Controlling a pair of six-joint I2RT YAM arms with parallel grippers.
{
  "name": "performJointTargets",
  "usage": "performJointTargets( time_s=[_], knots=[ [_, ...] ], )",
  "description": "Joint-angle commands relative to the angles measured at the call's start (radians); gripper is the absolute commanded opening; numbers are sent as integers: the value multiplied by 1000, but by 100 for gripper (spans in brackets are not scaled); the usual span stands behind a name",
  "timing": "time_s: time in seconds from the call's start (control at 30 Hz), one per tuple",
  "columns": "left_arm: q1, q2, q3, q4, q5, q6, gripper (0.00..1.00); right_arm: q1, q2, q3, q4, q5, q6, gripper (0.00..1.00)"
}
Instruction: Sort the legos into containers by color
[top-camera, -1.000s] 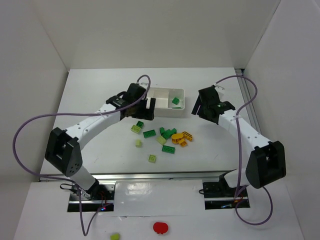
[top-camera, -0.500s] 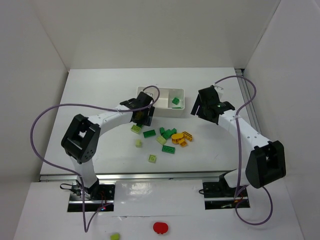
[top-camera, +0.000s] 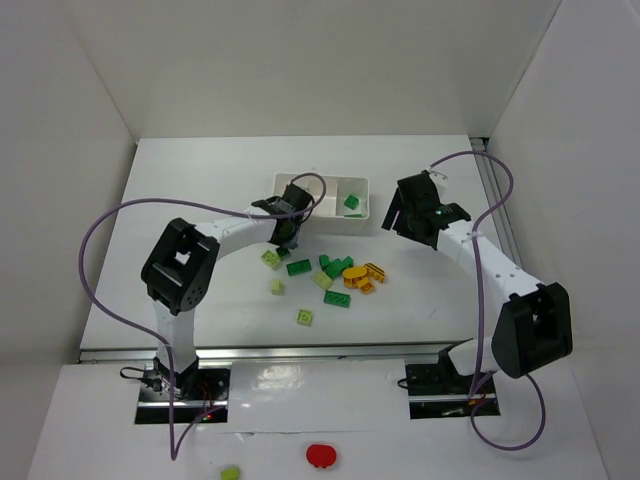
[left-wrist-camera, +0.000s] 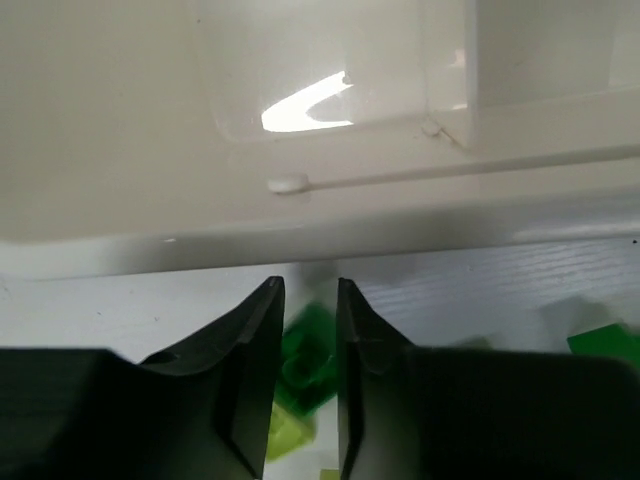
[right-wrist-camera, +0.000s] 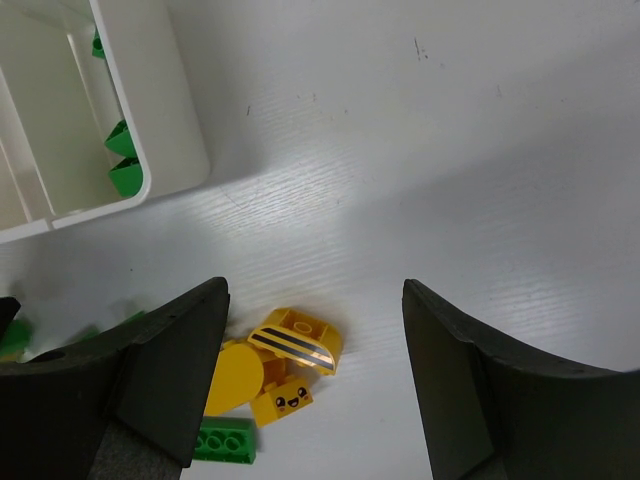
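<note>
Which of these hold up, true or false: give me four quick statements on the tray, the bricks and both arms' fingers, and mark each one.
1. The left arm's fingers have closed in on a dark green brick. True.
2. The right arm's fingers hold a yellow brick. False: they stand wide apart and empty above the yellow bricks.
3. The white tray has green bricks in the compartment nearest the right arm. True.
4. The red round object lies in the tray. False: it lies behind the arm bases, away from the tray.
</note>
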Motion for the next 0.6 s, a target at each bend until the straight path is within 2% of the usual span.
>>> performJointTargets(
  time_s=[0.0,0.27,0.3,0.33,0.4,0.43,0.53,0.57],
  knots=[
    [-4,-14,44,-27,6,9,35,-6,-38,-3,9,8,6,77],
    [-4,-152,76,-104,81,0,33,-6,-38,-12,18,-1,17,77],
    [-4,-152,76,-113,81,0,36,-6,-38,-12,18,-1,17,77],
    [-4,-165,76,-124,72,0,48,-6,-38,-12,18,-12,17,77],
    [-4,-166,96,-182,44,-21,63,-6,-38,-12,18,-12,17,77],
    [-4,-166,96,-203,32,-49,75,-6,-38,-12,18,-12,17,77],
    [-4,-166,32,-217,45,-72,100,-6,-38,-21,28,-12,17,77],
    [-4,-166,21,-217,55,-84,100,-6,-38,-31,29,-12,17,77]
  ],
)
